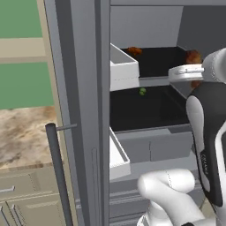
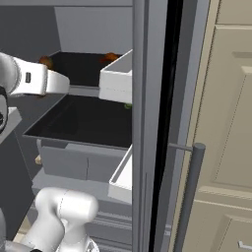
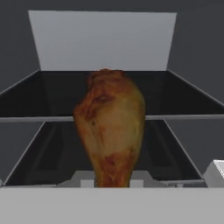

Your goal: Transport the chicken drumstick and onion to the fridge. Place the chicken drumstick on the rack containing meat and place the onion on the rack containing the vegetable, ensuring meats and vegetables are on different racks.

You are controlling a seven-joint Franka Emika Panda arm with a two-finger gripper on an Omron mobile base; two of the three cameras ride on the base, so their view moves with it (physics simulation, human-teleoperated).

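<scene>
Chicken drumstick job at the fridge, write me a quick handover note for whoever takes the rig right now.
Gripper: shut on the chicken drumstick, held up in front of the open fridge.
Upper rack: a brown meat piece sits at its back left; the drumstick is not set down there yet.
Lower rack: the small green vegetable lies near its back.
Done: drumstick picked up and carried to the fridge.
Left: place the drumstick on the upper rack, then fetch the onion and put it on the lower rack.
</scene>
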